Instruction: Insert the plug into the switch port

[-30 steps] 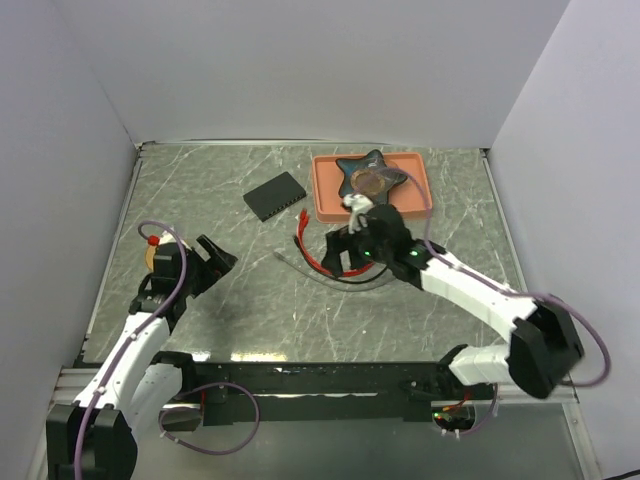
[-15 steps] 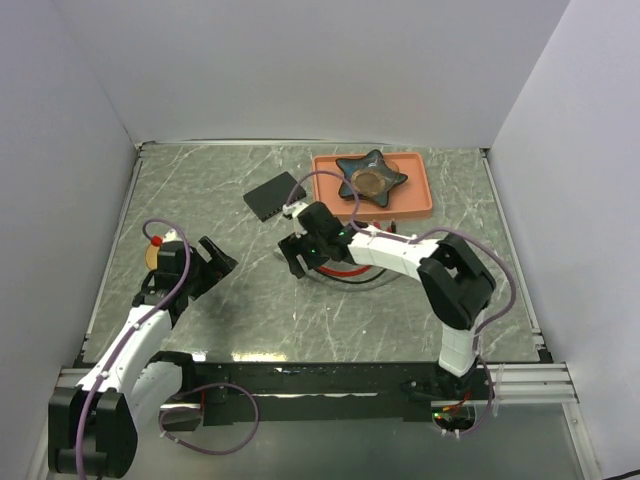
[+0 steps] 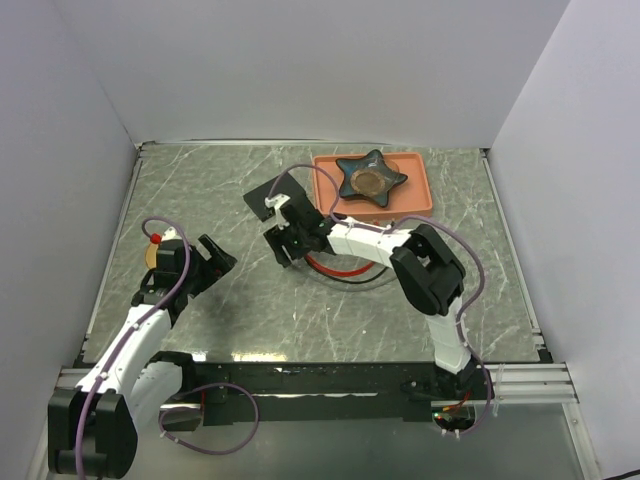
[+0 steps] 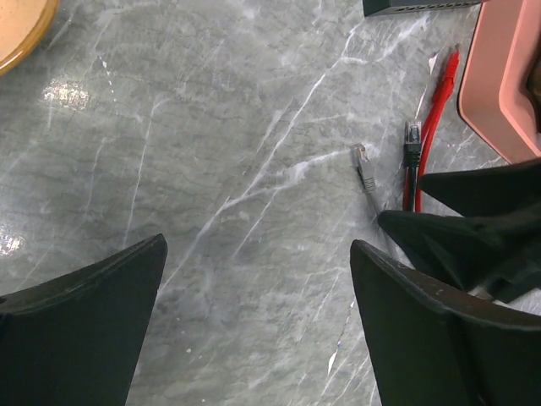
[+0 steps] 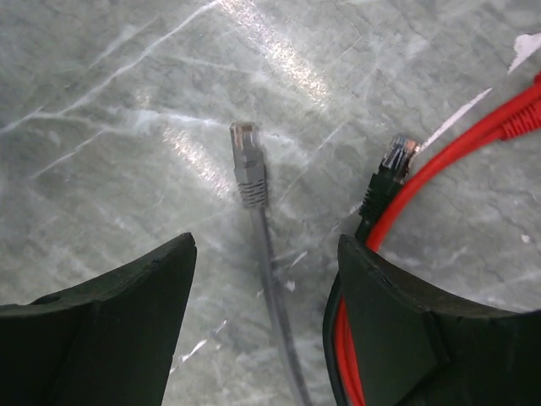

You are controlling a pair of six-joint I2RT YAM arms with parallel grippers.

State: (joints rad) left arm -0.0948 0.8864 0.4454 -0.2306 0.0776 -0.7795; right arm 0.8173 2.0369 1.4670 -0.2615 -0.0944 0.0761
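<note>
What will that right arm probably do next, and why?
Probably lower the right gripper and close on the grey plug: it lies loose between the open jaws, not yet gripped, and the black plug sits close beside, so aim matters.

Plug (image 5: 246, 165) on table (image 5: 101, 101) below right gripper (image 5: 264, 245), switch (image 3: 258, 197) farther back
</note>
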